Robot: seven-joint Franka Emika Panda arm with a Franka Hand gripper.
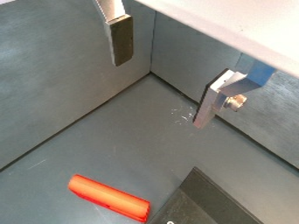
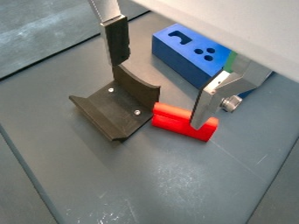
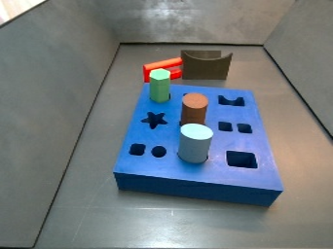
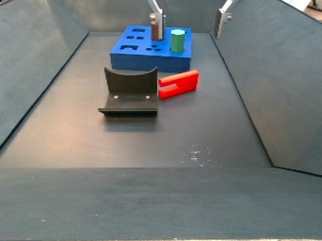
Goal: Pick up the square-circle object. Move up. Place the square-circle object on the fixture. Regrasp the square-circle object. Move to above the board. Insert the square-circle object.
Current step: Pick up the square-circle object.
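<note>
Wrist views show the end effector [image 2: 158, 74] raised above the floor with its two silver fingers [image 2: 115, 39] spread wide and nothing between them; we see no contact with any piece. In a side view only the finger tips [image 4: 157, 19] enter at the upper edge, above the far end of the enclosure, so we judge the arm to hang high over the fixture and the red piece.

The square-circle object [image 2: 184, 122] stands on its long edge on the floor, just beside the fixture [image 2: 121, 105]; in a side view it [image 4: 179, 84] appears to touch or nearly touch the fixture's [image 4: 130, 90] side. From the opposite side view the object [image 3: 162, 69] sits behind the board [image 3: 196, 160], next to the fixture [image 3: 205, 64]. We judge that the first step, the pick-up, is not yet done.

Risks, as we judge them from here:
- The object lies close to the fixture, so a finger coming down on that side may strike the fixture or push it, leaving the piece unheld.
- The piece is long and low; a grasp off its middle may let it tilt or slip as it rises.
- A green peg [image 3: 160, 86], a brown cylinder [image 3: 194, 107] and a pale cylinder [image 3: 196, 143] stand on the board; a low pass may knock them.
- We cannot tell the object's exact facing, so a wrong jaw angle may clamp across its length.
</note>
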